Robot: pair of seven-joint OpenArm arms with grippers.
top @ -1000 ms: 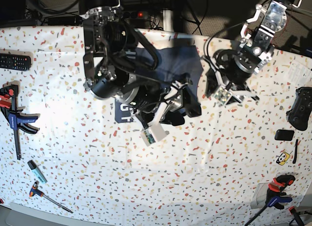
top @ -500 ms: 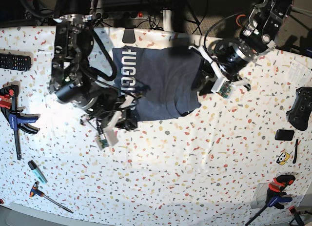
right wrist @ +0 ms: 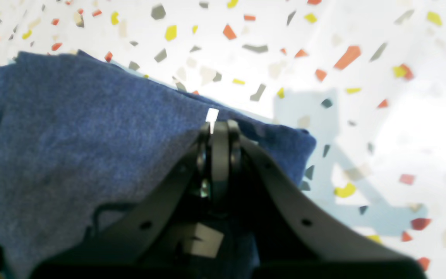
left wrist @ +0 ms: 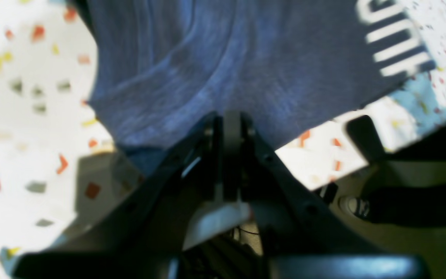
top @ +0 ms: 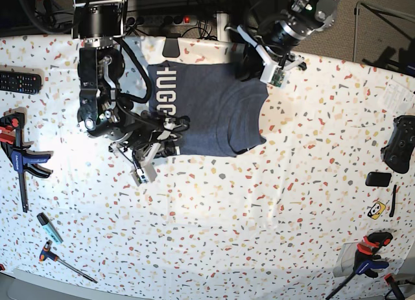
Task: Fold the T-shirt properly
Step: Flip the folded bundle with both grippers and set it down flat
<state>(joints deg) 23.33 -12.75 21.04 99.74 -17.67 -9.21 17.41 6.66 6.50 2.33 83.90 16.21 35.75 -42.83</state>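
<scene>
Resting, seemingly folded: T-shirt (top: 214, 109) on table (top: 259, 216)

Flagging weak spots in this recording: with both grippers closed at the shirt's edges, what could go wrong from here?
1. The right gripper pinches the T-shirt only near its corner; the fabric may slip out.
2. The left gripper also bites close to the hem.
3. Wrinkles near the left gripper could get folded in.

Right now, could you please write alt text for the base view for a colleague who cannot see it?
A navy T-shirt with white lettering lies on a speckled table, the left gripper and right gripper closed at opposite edges. Clamps, a remote and a game controller lie around.
</scene>
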